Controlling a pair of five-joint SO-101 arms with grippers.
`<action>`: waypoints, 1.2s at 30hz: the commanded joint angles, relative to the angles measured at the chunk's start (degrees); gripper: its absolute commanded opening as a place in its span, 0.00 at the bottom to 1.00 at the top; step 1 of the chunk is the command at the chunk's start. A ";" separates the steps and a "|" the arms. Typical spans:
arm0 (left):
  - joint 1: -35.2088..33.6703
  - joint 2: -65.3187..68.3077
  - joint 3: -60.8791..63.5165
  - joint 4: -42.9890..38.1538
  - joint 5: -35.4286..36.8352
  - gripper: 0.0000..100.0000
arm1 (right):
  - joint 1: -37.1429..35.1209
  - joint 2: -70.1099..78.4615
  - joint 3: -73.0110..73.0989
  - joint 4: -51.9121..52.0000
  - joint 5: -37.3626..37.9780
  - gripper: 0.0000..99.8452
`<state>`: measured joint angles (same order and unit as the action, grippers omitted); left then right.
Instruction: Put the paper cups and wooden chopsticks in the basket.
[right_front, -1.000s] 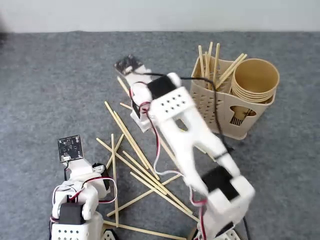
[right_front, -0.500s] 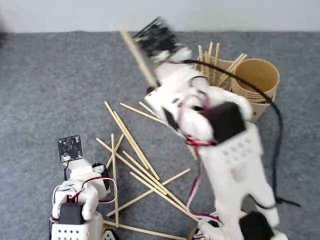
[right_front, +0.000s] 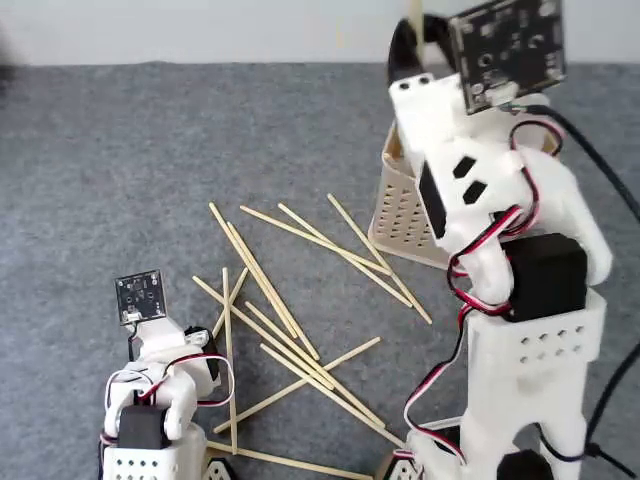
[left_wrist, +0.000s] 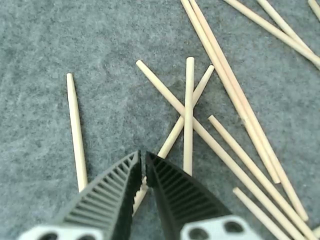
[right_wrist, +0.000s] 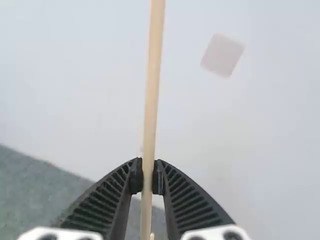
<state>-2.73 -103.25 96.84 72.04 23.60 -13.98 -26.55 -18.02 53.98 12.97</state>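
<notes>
Chopsticks lie scattered across the grey desk (right_front: 120, 160), and the right arm stands tall above them, at the far right side. Its right pincer (right_wrist: 146, 176) is clamped on a single wooden chopstick (right_wrist: 155, 75), the two black jaws pressed against the stick from either side. From the wrist camera, the stick runs straight out beyond the jaw tips against a pale wall (right_wrist: 75, 100). From above, this pincer sits raised over the beige perforated basket (right_front: 400, 215), whose front wall peeks out beside the arm's white body.

On the desk, the loose chopsticks (right_front: 270, 290) form a criss-crossed heap between the two arms, with a few long ones reaching close to the foot of the basket. The left arm (right_front: 150, 420) is at the near left corner. Its left pincer (left_wrist: 141, 167) hangs low over the heap with the jaws drawn almost together, just a sliver between them, gripping nothing. One stick's end lies on the desk right under the tips, and two crossed sticks (left_wrist: 189, 110) lie just beyond.
</notes>
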 joint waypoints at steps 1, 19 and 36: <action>0.09 -0.70 -0.48 0.18 -0.26 0.01 | 2.15 3.30 -0.79 -2.68 0.09 0.01; 0.09 -0.70 -0.48 0.18 -0.26 0.01 | 7.34 8.84 15.65 -15.25 -4.04 0.01; 0.09 -0.70 -0.48 0.18 -0.26 0.01 | 7.96 -1.01 48.26 -36.26 -1.23 0.03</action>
<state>-2.73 -103.25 96.84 72.04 23.60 -6.42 -24.35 30.51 18.55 11.30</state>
